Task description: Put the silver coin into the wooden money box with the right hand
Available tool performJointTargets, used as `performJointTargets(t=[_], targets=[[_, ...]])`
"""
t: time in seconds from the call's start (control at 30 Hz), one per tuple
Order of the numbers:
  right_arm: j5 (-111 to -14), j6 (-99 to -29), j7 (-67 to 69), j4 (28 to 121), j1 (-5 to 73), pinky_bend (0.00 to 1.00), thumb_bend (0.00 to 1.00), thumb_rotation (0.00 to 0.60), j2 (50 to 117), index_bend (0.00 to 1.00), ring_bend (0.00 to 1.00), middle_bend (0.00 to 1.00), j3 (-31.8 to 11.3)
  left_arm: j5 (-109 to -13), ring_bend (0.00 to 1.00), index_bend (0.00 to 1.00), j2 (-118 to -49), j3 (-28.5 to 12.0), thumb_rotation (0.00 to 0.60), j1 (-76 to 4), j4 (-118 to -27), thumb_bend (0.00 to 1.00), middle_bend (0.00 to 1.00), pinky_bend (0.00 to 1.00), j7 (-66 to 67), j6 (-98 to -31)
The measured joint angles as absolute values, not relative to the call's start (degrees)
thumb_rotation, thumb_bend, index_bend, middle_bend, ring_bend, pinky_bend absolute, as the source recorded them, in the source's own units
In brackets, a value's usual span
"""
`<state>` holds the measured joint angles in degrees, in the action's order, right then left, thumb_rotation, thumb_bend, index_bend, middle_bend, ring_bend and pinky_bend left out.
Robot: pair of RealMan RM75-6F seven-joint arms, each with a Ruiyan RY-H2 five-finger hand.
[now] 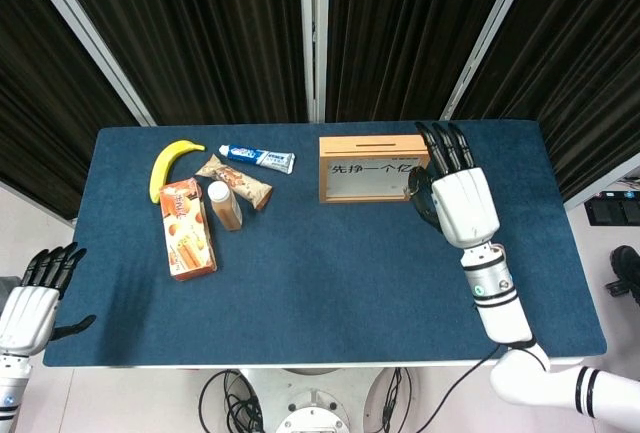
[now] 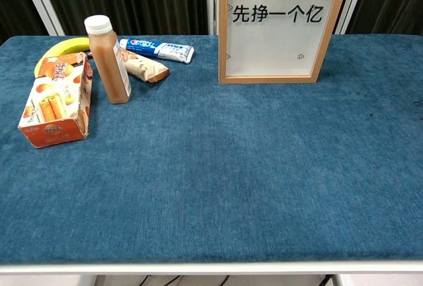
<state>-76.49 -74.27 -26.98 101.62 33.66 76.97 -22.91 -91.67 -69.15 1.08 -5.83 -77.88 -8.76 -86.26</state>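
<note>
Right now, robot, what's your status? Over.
Right hand up beside light wooden money box; silver coin not visible. Left hand open, holding nothing. Top slot unblocked.

even, bright overhead light; soft faint shadows beside the bottle (image 2: 108, 58) and box; both views sharp, no glare; dark curtains swallow background detail.
</note>
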Motion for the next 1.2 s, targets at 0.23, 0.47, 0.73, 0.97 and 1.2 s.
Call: performJointTargets(t=[0.23, 0.47, 0.73, 0.97, 1.2], targets=[[-61.5, -68.3, -33.9, 98.6, 41.0, 0.00, 0.34, 0.600, 76.9, 0.75, 0.00, 0.05, -28.6, -91.7, 0.00, 0.01, -68.1, 1.1, 0.600, -5.9, -78.8, 0.11, 0.00, 0.00, -8.7, -86.2], [-47.1, -63.3, -40.8, 93.2, 48.6, 0.00, 0.34, 0.600, 78.2, 0.77, 0.00, 0.05, -30.8, -91.8, 0.00, 0.01, -67.5, 1.1, 0.600, -6.3, -79.2, 0.11, 0.00, 0.00, -8.9, -85.7], [-30.6, -61.4, -48.4, 89.2, 56.3, 0.00, 0.35, 0.600, 80.1, 0.78, 0.00, 0.05, -30.9, -92.3, 0.00, 0.01, -67.4, 1.0, 0.600, -6.8, -79.5, 0.11, 0.00, 0.00, -9.3, -85.7], [-19.6, -61.3, -51.2, 86.9, 60.9, 0.00, 0.35, 0.600, 81.3, 0.78, 0.00, 0.05, -31.3, -92.4, 0.00, 0.01, -67.3, 0.9, 0.600, -7.0, -79.4, 0.11, 0.00, 0.00, -9.8, -85.8], [-11.8, -61.1, -51.6, 84.1, 65.0, 0.00, 0.35, 0.600, 82.9, 0.78, 0.00, 0.05, -31.2, -92.1, 0.00, 0.01, -67.6, 1.0, 0.600, -7.0, -78.6, 0.11, 0.00, 0.00, -10.5, -85.4]])
